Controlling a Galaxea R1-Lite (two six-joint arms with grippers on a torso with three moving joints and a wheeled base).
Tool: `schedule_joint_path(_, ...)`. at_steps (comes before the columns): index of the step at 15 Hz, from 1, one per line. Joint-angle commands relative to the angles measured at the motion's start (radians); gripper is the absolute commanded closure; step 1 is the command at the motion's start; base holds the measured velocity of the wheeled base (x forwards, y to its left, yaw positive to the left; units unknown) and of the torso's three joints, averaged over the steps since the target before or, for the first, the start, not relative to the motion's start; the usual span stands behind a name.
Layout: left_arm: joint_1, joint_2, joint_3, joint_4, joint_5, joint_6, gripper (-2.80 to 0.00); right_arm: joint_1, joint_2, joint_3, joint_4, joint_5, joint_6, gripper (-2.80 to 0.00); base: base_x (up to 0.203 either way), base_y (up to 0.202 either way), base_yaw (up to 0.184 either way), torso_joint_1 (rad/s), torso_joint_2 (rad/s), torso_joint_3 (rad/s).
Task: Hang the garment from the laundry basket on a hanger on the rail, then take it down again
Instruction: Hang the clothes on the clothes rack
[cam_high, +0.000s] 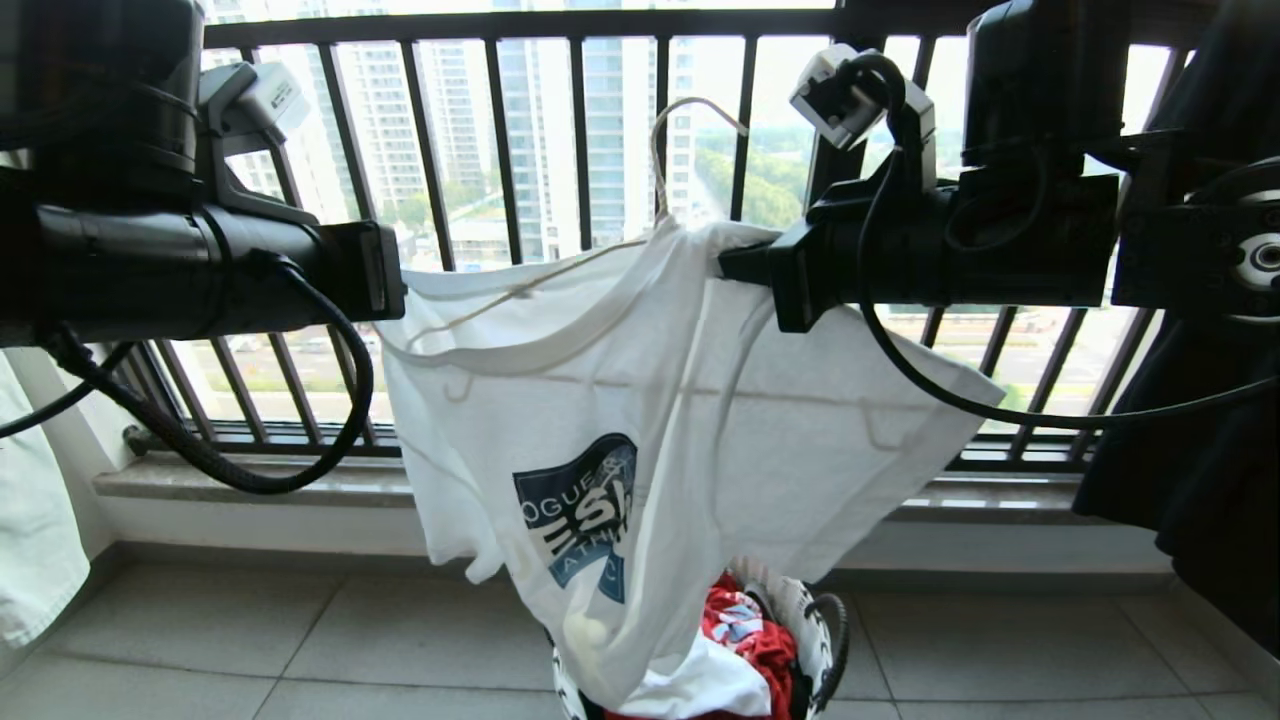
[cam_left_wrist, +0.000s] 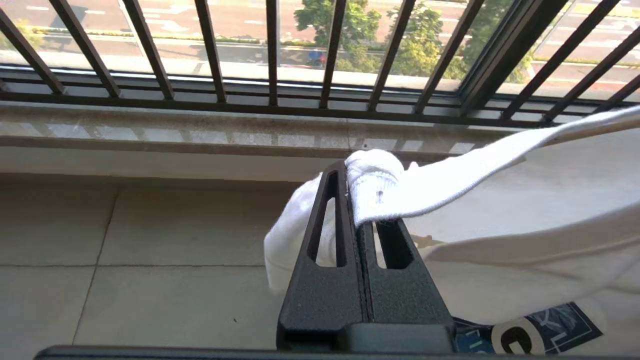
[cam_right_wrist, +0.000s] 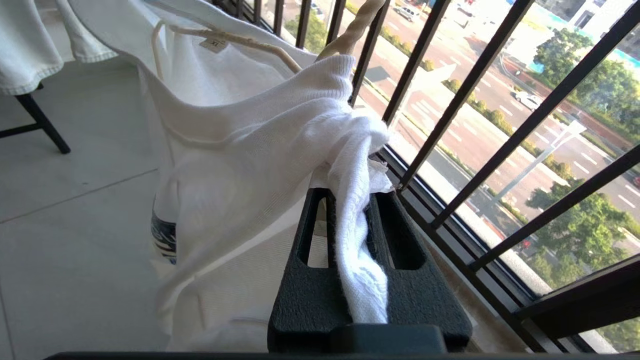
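White T-shirt (cam_high: 640, 400) (cream hanger (cam_high: 690, 110) threaded inside): stretched above laundry basket (cam_high: 815, 625). Left gripper (cam_left_wrist: 352, 200) pinches one shirt edge; right gripper (cam_right_wrist: 350, 220) pinches the other, bunched between its fingers.

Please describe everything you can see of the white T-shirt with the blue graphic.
The white T-shirt is a short-sleeved knit cotton-looking garment with a dark blue and teal angular graphic on its chest. It hangs stretched in the air before the window bars, held at its two upper edges: the left gripper and the right gripper are each shut on bunched fabric. A thin cream hanger sits inside it, its hook rising from the neck. The hem droops into the laundry basket below.
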Motion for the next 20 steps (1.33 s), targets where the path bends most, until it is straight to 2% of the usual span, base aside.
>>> schedule_joint_path(1,0.049,0.056,-0.051,0.004,0.013,0.014,0.0,-0.022,-0.034,0.028,-0.004,-0.001,-0.006,0.0,0.0,0.0,0.0,0.0,0.0,0.0)
schedule_joint_path(4,0.081,0.088,-0.096,0.005,0.024,0.037,0.0,-0.046,-0.052,0.034,-0.004,-0.001,-0.007,0.0,0.0,0.0,0.0,0.0,0.0,0.0)
schedule_joint_path(9,0.081,0.114,-0.186,0.009,0.02,0.043,0.0,-0.016,-0.023,0.049,-0.012,0.005,0.0,0.0,0.0,0.0,0.0,0.0,0.0,0.0)
schedule_joint_path(11,0.078,0.137,-0.224,0.012,0.019,0.046,0.0,-0.011,0.002,0.076,-0.103,0.004,0.024,0.0,0.0,0.0,0.0,0.0,0.0,0.0)
schedule_joint_path(13,0.071,0.156,-0.263,0.036,0.019,0.06,0.0,-0.006,0.028,0.117,-0.252,-0.001,0.074,0.0,0.0,0.0,0.0,0.0,0.0,0.0)
schedule_joint_path(15,0.062,0.176,-0.321,0.082,0.019,0.062,0.0,-0.006,0.042,0.173,-0.387,-0.054,0.089,0.0,0.0,0.0,0.0,0.0,0.0,0.0)
schedule_joint_path(17,0.043,0.212,-0.382,0.09,0.02,0.062,0.0,-0.005,0.038,0.224,-0.447,-0.068,0.101,0.0,0.0,0.0,0.0,0.0,0.0,0.0)
schedule_joint_path(20,0.012,0.287,-0.493,0.094,0.022,0.081,0.0,-0.005,0.025,0.266,-0.468,-0.065,0.173,0.0,0.0,0.0,0.0,0.0,0.0,0.0)
